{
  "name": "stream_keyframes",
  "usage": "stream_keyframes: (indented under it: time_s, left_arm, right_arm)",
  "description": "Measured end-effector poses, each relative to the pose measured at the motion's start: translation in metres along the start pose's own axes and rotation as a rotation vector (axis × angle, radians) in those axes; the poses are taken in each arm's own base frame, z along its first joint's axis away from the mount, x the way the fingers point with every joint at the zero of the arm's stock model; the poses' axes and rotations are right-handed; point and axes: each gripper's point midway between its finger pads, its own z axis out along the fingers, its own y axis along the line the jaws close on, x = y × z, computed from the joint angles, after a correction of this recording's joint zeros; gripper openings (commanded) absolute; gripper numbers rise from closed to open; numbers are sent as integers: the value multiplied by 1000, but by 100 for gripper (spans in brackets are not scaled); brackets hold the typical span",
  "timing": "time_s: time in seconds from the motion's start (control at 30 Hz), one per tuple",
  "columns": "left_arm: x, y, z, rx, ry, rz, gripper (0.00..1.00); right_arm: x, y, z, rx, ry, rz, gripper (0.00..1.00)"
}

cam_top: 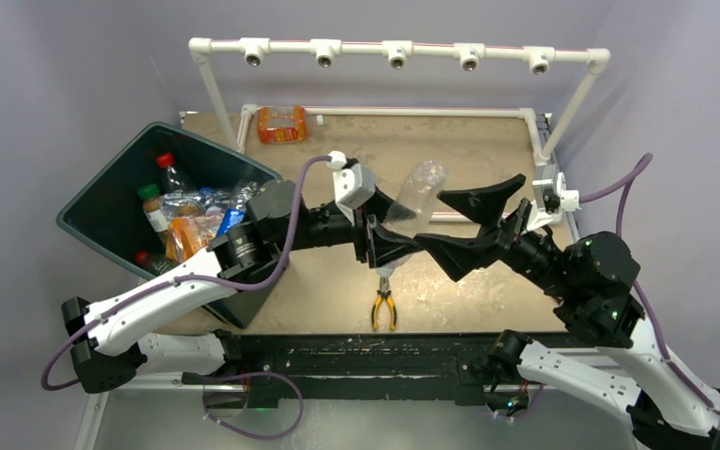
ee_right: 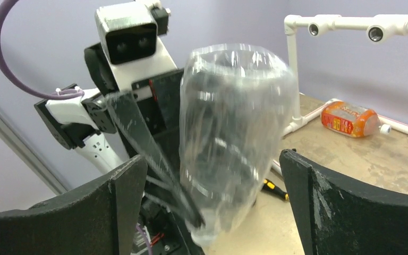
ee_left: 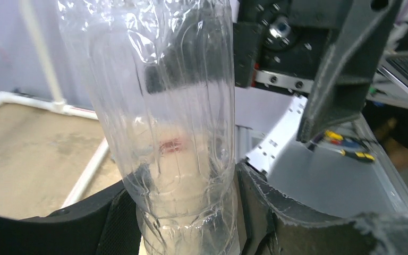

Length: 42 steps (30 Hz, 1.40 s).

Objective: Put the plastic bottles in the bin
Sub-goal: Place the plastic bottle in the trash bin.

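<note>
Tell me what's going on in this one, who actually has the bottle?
Above the table, the left gripper is closed on the lower end of a clear bottle. The right gripper stands open with a finger on each side of that bottle, not touching it. Several bottles already lie in the bin on the left. An orange bottle lies at the table's far edge, and yellow-handled pliers near the front.

Even, diffuse lighting is recorded in all views; shadows soft. White glare streaks are noted on the clear bottle (ee_left: 164, 106); its outline is smeared in the right wrist view.
</note>
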Motion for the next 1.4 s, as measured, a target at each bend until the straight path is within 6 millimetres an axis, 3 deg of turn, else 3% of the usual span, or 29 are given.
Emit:
stream_keyframes:
  time_s: [0.13,0.27,0.43,0.53,0.6,0.7,0.83,0.87,0.9,0.93,1.07,1.27,1.4]
  left_arm:
    - [-29,19,-17,-167,-68,17,0]
    - [-89,44,-47,-414,-168,61,0]
    - [-176,88,-124,-895,-303,140,0]
    - [-193,113,-178,-1223,-304,212,0]
    - [-189,123,-207,-1402,-259,271,0]
    - [-168,146,-244,-1644,-122,355,0]
    - [-139,208,-301,-1889,54,346,0]
    - [-127,217,-304,-1898,102,333,0]
    - [-119,230,-338,-2000,138,307,0]
    - [-111,235,-349,-2031,164,288,0]
    - [-92,233,-369,-2065,163,225,0]
    - [-78,207,-411,-2181,54,168,0]
    - [-59,193,-425,-2228,19,134,15]
  right_arm:
    - [-6,3,-9,1,1,11,99]
    - [-19,5,-23,9,-45,11,99]
    - [-15,-4,-30,50,-72,15,99]
    - [9,-15,-25,85,-29,23,99]
    - [25,-22,-21,104,6,29,99]
    - [48,-32,-16,135,56,37,99]
    - [67,-38,-7,150,88,47,99]
    - [70,-40,-5,151,91,50,99]
    - [74,-41,-4,154,96,51,99]
    - [79,-43,-2,157,101,54,99]
    - [99,-52,6,182,118,62,99]
    - [144,-75,15,258,165,87,99]
    - [165,-85,18,294,188,114,99]
